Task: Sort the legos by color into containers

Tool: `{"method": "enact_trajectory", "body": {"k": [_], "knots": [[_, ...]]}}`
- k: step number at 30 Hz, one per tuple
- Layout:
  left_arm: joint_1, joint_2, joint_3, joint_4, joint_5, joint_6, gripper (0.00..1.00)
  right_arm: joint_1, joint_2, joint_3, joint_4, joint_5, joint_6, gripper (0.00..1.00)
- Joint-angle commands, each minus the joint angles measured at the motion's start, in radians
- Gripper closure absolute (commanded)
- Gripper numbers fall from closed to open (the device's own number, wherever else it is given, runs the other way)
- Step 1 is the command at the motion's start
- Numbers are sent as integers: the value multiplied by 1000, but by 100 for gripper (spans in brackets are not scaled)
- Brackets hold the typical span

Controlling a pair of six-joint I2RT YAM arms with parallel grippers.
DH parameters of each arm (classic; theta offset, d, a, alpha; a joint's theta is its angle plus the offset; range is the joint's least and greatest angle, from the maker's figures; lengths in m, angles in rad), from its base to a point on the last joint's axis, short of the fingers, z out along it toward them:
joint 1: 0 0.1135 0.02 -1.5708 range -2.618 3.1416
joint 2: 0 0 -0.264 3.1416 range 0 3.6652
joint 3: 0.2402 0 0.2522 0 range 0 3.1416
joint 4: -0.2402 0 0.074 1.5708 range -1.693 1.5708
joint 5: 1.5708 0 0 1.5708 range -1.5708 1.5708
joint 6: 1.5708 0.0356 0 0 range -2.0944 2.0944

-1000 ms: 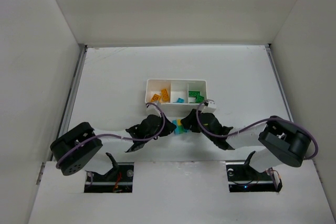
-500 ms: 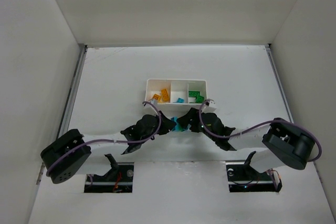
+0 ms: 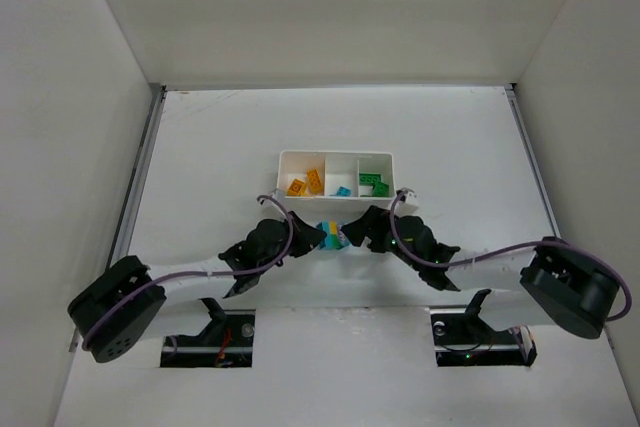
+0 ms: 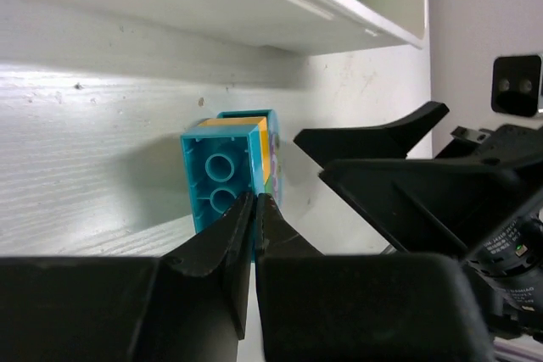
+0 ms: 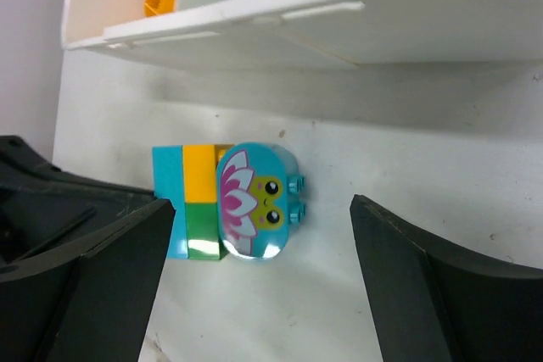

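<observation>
The lego clump [image 3: 333, 237] is found just before the tray [image 3: 337, 155], between left gripper [image 4: 254, 199] and right gripper [image 5: 259, 209]. Legos [image 3: 313, 181] are spotted in all 3 compartments [image 3: 343, 169].

No word, number or brand mark can be read in any of these views. The nearest thing to a sign is picked up by the right wrist camera: a picture printed on the rounded cyan plastic brick [image 5: 257, 201] in the clump held by the left gripper. Pink petals are fanned around a green face with two dark eyes, and no lettering is carried with it.
</observation>
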Motion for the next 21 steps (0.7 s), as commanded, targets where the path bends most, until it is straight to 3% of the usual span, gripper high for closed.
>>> {"method": "enact_trajectory", "body": {"k": [1,6,10,15,21], "knots": [[51,-48,-21,42,61,-40,99,-5,-83,9,-65,1,-73,8],[140,-111,-63,56,170,-109,99,10,-133,-7,-86,-48,-110,6],[168,-180,-84,59,230,-158,99,-8,-129,-43,41,-97,-46,4],[171,-217,-103,53,234,-172,99,-12,-5,-19,204,-168,33,3],[203,-175,-136,36,233,-153,98,21,115,55,138,-145,-50,6]]}}
